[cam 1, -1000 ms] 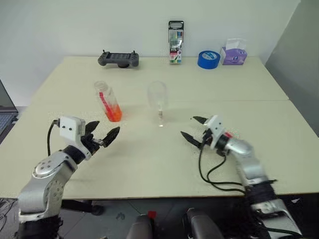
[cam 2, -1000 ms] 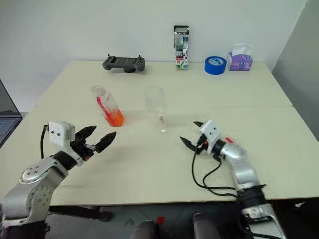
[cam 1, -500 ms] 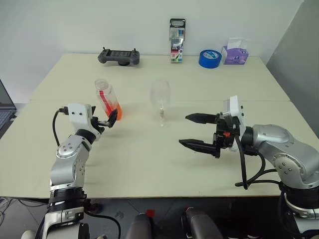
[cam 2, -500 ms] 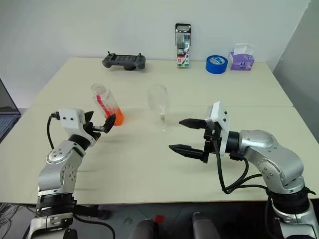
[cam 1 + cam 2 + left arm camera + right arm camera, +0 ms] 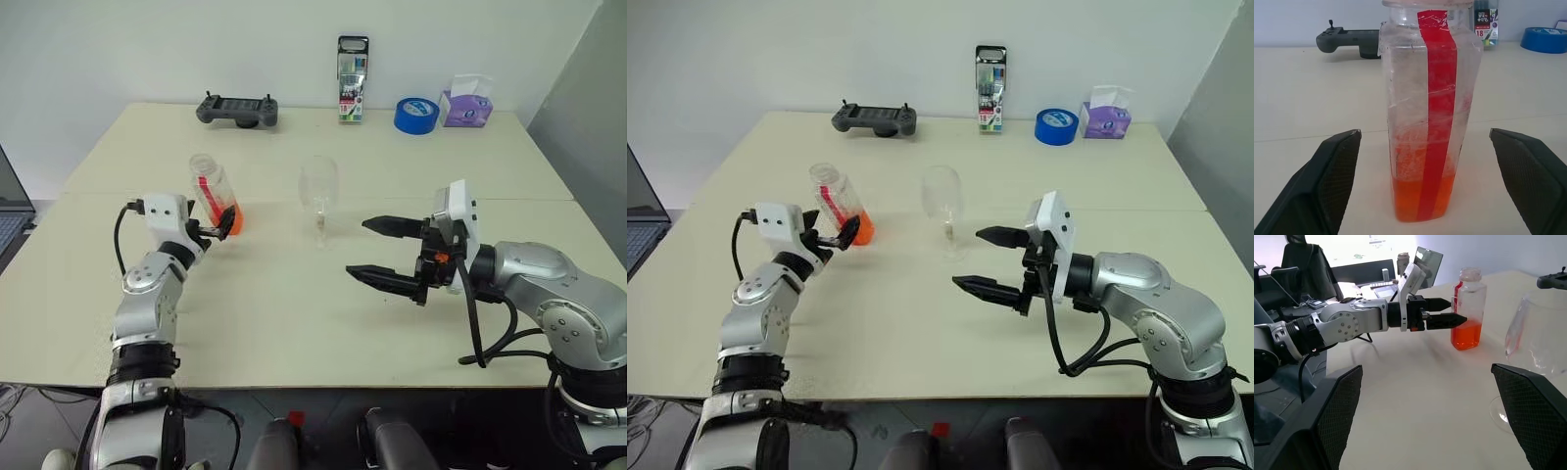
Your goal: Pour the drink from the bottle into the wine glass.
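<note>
I have the left gripper (image 5: 221,228) spread wide and empty, the bottle (image 5: 1426,107) of orange drink (image 5: 1422,195) standing dead ahead between its fingers, lined up for a grasp; right gripper (image 5: 384,255) also wide, wine glass (image 5: 318,192) just beyond

My head cameras look down and forward over the worktop (image 5: 294,323). My left wrist camera sits close before the bottle (image 5: 1430,112); my right wrist camera faces it too, from farther across.
</note>
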Available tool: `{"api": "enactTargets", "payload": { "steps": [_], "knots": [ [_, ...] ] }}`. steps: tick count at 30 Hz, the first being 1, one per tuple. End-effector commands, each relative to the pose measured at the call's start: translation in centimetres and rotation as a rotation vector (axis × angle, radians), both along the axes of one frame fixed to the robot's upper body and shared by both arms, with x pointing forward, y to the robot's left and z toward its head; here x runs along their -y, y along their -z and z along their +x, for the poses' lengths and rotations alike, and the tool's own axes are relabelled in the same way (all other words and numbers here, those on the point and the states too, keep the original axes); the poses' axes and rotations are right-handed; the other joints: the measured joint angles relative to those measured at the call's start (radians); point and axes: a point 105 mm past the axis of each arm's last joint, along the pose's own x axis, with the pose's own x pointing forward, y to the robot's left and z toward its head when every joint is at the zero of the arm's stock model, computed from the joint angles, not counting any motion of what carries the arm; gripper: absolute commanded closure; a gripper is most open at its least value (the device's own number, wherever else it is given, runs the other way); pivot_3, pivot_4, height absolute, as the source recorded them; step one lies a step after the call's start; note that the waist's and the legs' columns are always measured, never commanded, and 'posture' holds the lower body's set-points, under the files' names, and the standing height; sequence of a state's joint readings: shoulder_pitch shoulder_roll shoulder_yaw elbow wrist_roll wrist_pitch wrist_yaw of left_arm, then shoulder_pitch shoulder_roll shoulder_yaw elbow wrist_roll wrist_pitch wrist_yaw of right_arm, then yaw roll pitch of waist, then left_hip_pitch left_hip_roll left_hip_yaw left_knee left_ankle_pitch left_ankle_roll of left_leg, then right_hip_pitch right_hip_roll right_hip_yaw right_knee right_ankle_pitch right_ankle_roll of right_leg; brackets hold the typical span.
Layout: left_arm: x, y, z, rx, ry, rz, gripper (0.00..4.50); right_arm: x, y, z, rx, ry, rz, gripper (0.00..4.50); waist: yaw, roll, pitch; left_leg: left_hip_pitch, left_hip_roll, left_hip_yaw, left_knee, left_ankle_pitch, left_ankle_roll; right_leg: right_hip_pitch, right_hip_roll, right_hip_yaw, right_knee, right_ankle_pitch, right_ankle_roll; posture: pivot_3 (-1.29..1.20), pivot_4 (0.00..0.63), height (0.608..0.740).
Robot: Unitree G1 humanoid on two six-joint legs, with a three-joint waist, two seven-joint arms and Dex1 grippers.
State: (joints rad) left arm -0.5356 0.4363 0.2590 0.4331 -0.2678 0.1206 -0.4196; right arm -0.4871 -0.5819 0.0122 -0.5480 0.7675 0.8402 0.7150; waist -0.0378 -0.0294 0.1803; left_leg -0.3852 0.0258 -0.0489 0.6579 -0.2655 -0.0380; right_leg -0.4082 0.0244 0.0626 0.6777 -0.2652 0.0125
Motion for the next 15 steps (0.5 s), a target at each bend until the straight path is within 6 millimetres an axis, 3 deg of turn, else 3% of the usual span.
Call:
{"api": "enactTargets", "payload": {
  "steps": [1, 4, 7, 12, 15],
  "knots": [
    [-0.4, -0.8, 1.2, 0.036, -0.006, 0.029, 0.00, 0.1, -1.5, -0.3, 0.069, 0.010, 0.020, 0.01, 0.002, 0.000, 0.000, 0.000, 0.000, 0.000, 0.000, 0.000, 0.000, 0.000, 0.001, -0.001, 0.000, 0.000, 0.000, 0.00, 0.150, 0.740],
    [-0.2, -0.9, 1.8, 0.046, 0.014, 0.026, 0.19, 0.1, -1.5, -0.3, 0.072, 0.021, 0.023, 0.00, 0.002, 0.000, 0.000, 0.000, 0.000, 0.001, 0.000, 0.000, 0.000, -0.001, 0.002, -0.001, 0.000, 0.000, 0.000, 0.00, 0.150, 0.740],
    [0.1, -1.0, 2.2, 0.052, 0.041, 0.014, 0.91, 0.1, -1.5, -0.2, 0.073, 0.035, 0.026, 0.00, 0.003, 0.000, 0.000, -0.004, 0.000, 0.000, 0.000, 0.000, 0.000, -0.003, 0.002, -0.001, 0.000, 0.000, 0.000, 0.00, 0.150, 0.740],
    [0.3, -0.8, 2.5, 0.052, 0.060, 0.022, 2.55, 0.3, -1.5, 0.0, 0.080, 0.061, 0.032, 0.00, 0.005, 0.000, 0.000, -0.008, 0.000, -0.001, 0.001, 0.000, 0.000, -0.007, 0.002, -0.001, 0.001, 0.000, 0.000, 0.00, 0.150, 0.740],
    [0.4, -1.1, 2.6, 0.059, 0.062, 0.045, 2.84, 0.5, -1.5, 0.1, 0.085, 0.078, 0.031, 0.00, 0.006, 0.000, 0.000, -0.009, 0.000, -0.002, 0.001, 0.000, 0.000, -0.007, 0.002, -0.001, 0.001, 0.000, 0.000, 0.00, 0.150, 0.740]
  ]
}}
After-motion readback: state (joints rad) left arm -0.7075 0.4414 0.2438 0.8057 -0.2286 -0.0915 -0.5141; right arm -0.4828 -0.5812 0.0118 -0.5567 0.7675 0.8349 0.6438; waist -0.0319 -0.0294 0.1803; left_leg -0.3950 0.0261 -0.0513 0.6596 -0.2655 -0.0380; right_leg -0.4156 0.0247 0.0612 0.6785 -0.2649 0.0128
